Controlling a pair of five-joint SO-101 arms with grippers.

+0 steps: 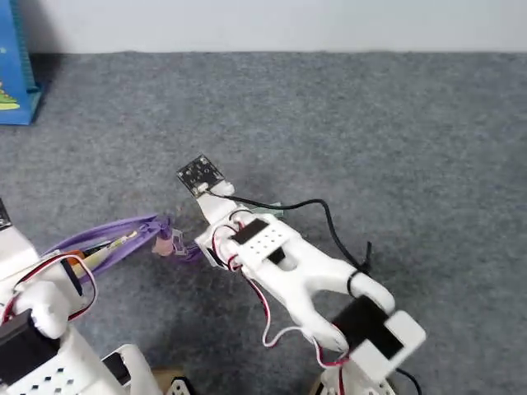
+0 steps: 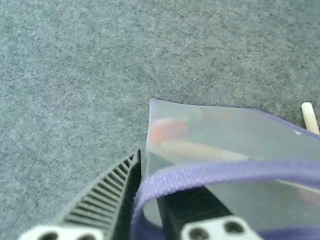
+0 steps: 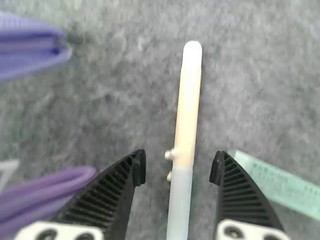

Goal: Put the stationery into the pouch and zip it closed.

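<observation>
Fingers of the left gripper (image 2: pixel 148 176) clamp the clear, purple-edged pouch (image 2: pixel 225 140), partly filled; the right gripper (image 3: pixel 178 158) stands open astride the white plastic pen (image 3: pixel 190 100). This pen, the green ruler (image 3: pixel 280 185) and zipping seemingly remain.

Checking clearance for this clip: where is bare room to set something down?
Free: the grey mat along the back wall, from the blue box rightward. Crowded: front centre, where pouch, pen, ruler and right gripper cluster.
</observation>
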